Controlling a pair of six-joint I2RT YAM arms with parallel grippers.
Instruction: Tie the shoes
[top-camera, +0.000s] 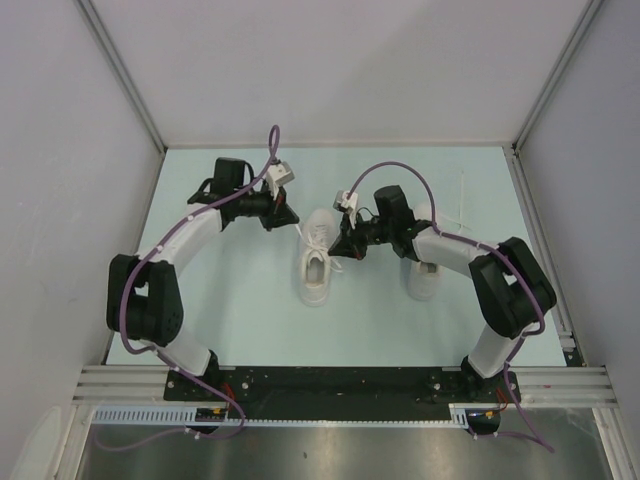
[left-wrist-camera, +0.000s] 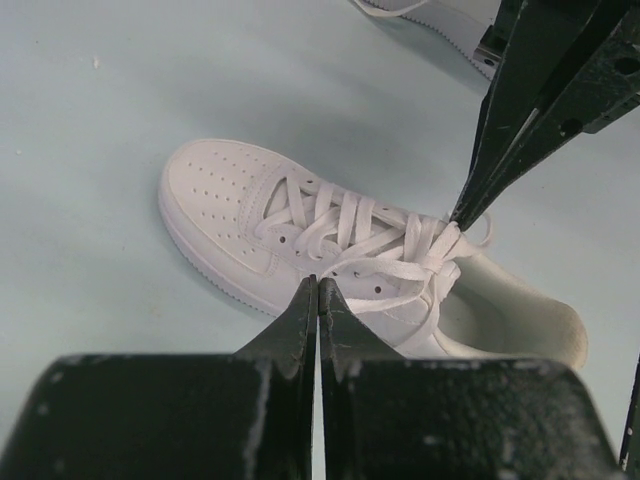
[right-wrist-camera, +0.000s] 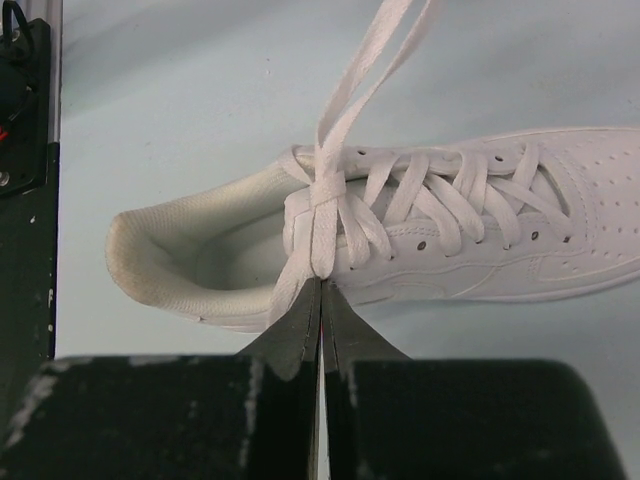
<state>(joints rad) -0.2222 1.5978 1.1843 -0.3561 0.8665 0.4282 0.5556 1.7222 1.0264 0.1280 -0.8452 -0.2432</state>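
Item, middle shoe (top-camera: 318, 262): white, flat on the table (top-camera: 240, 300) between the two arms, toe pointing away from the bases. The right fingers (right-wrist-camera: 300, 335) are clenched on the laces (right-wrist-camera: 325, 215) at the crossing by the top eyelets, probably to pin that first cross so it cannot slacken while the ends are drawn. Two strands run taut from there out of the top of the right wrist view, to the left fingers. The left fingers (left-wrist-camera: 295, 320) are pressed together, tips well above the shoe's side. A lace sits between them. Item, second shoe (top-camera: 425, 282): well to the right and mostly under the right forearm, with a loose lace showing overhead. In the left wrist view only its edge shows, cut off by the top of the frame.
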